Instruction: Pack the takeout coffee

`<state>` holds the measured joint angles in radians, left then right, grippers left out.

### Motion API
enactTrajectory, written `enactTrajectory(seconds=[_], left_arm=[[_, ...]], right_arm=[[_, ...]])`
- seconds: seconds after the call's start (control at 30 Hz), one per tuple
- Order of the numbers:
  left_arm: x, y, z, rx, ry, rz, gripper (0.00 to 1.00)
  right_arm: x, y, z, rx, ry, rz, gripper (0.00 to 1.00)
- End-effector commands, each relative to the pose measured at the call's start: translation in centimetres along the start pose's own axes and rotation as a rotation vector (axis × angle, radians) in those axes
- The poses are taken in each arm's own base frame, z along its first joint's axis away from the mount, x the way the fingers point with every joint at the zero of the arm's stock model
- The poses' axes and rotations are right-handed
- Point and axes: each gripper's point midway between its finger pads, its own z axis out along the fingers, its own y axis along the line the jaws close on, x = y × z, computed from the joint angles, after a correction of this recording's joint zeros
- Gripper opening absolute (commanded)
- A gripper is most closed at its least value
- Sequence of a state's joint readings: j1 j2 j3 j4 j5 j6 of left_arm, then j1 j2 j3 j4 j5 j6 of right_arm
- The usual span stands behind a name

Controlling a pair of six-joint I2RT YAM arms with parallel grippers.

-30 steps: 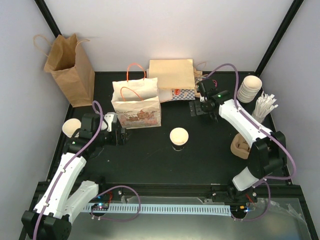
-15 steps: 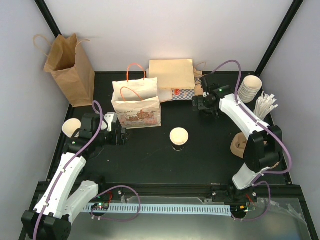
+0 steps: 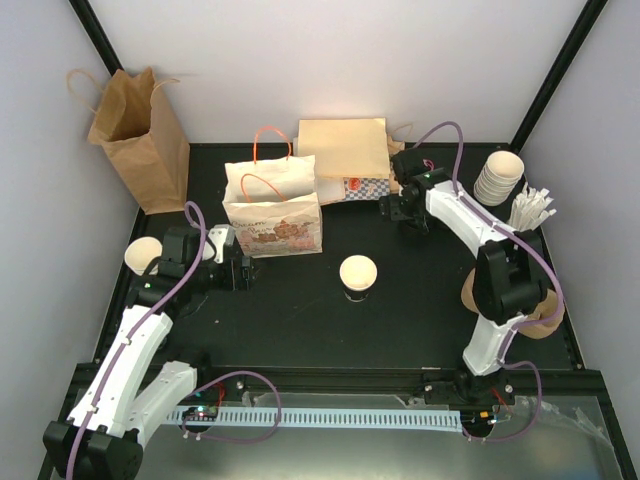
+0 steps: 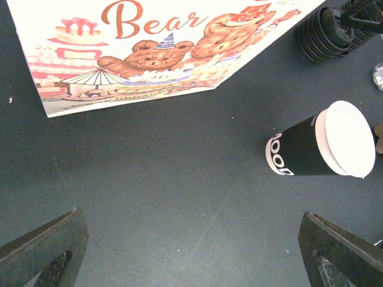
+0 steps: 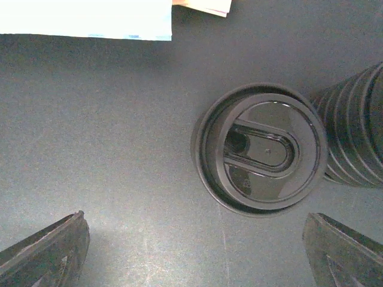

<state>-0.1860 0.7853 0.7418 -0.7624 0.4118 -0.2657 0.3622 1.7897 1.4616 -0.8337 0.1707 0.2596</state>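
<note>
Bear bag upright L of ctr, L gripper wide open beside it, R gripper, jaws wide, has swung back over loose black lid, so lidding likely next; takeout coffee cup mid-table, unpacked.

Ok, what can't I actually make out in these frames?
- Top view: what is inside the bear bag and the brown bag; their own walls hide it.
- Right wrist view: the stack of lids beside the loose lid is cut by the right edge, so no count.
- Left wrist view: lettering on the cup wraps out of sight; contents unclear under the pale top.
</note>
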Motion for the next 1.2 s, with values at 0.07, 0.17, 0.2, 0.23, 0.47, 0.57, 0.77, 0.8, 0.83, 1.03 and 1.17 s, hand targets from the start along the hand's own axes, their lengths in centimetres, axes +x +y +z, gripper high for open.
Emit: enactTrajectory(seconds=[0.07, 0.17, 0.2, 0.23, 0.47, 0.57, 0.77, 0.8, 0.83, 1.03, 1.17], left_arm=[[-0.4, -0.5, -0.4, 0.008, -0.016, 0.011, 0.99], [-0.5, -0.5, -0.4, 0.008, -0.019, 0.012, 0.99], [-0.5, -0.5, -0.4, 0.008, -0.019, 0.013, 0.99], [-0.5, -0.5, -0.4, 0.008, -0.019, 0.013, 0.99], [-0.5, -0.5, -0.4, 0.007, -0.017, 0.012, 0.99], [-0.4, -0.4, -0.4, 0.007, -0.015, 0.011, 0.99], [-0.4, -0.4, -0.3, 0.005, -0.013, 0.01, 0.99], [-0.4, -0.4, -0.3, 0.005, -0.014, 0.011, 0.99], [-0.4, -0.4, -0.3, 0.005, -0.014, 0.01, 0.99], [-0.4, -0.4, -0.3, 0.006, -0.011, 0.01, 0.99], [-0.4, -0.4, -0.3, 0.005, -0.011, 0.009, 0.99]], right_arm=[[-1.0, -0.2, 0.6, 0.011, 0.012, -0.012, 1.0], [-1.3, -1.1, 1.1, 0.041, 0.02, 0.001, 1.0], [-1.5, -1.3, 1.2, 0.035, 0.021, 0.011, 1.0], [-1.6, -1.6, 1.5, 0.025, 0.027, 0.023, 1.0], [-2.3, -2.3, 3.3, -0.015, 0.067, 0.076, 0.95], [-2.4, -2.8, 4.1, -0.002, 0.081, 0.093, 0.89], [-2.3, -4.3, 4.9, 0.03, 0.088, 0.153, 0.86], [-2.3, -4.3, 5.1, 0.024, 0.088, 0.16, 0.86], [-2.3, -4.4, 5.2, 0.023, 0.091, 0.165, 0.86], [-1.9, -4.9, 6.1, 0.033, 0.112, 0.187, 0.84], [-1.6, -5.0, 6.5, 0.034, 0.121, 0.192, 0.82]])
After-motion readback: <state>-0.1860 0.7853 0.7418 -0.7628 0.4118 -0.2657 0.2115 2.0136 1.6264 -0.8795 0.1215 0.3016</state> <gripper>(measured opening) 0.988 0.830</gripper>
